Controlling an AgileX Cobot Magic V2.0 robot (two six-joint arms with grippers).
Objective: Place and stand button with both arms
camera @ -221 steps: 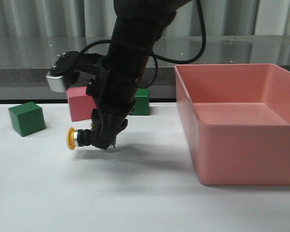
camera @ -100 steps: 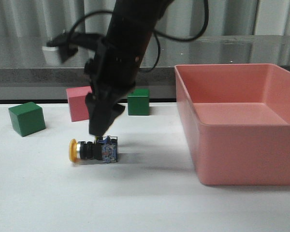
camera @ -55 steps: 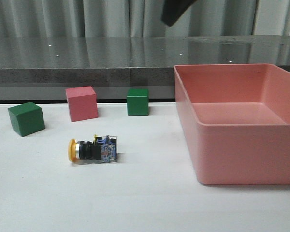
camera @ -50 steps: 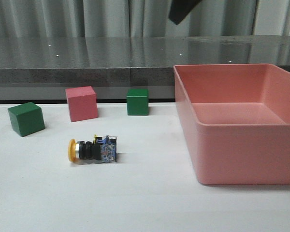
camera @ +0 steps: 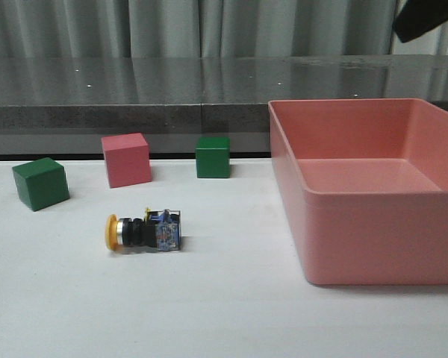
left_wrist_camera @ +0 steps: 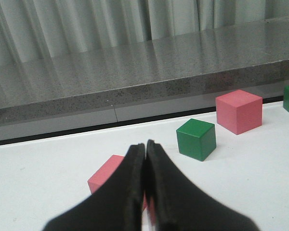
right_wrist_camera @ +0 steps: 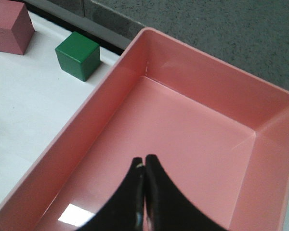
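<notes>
We have let go of the yellow-capped, black-bodied push-button (camera: 144, 233): it lies on its side on the white table (camera: 209, 313), long axis level, cap pointing left, placed but not stood. Our right gripper (right_wrist_camera: 144, 169), pinched closed and empty, has withdrawn over the pink plastic bin (right_wrist_camera: 197, 86), button well behind it. Our left gripper (left_wrist_camera: 145, 148) sits closed, empty.

Low front camera faces across the table (camera: 231, 313); right wrist looks down into the pink bin (right_wrist_camera: 183, 144), shared.
</notes>
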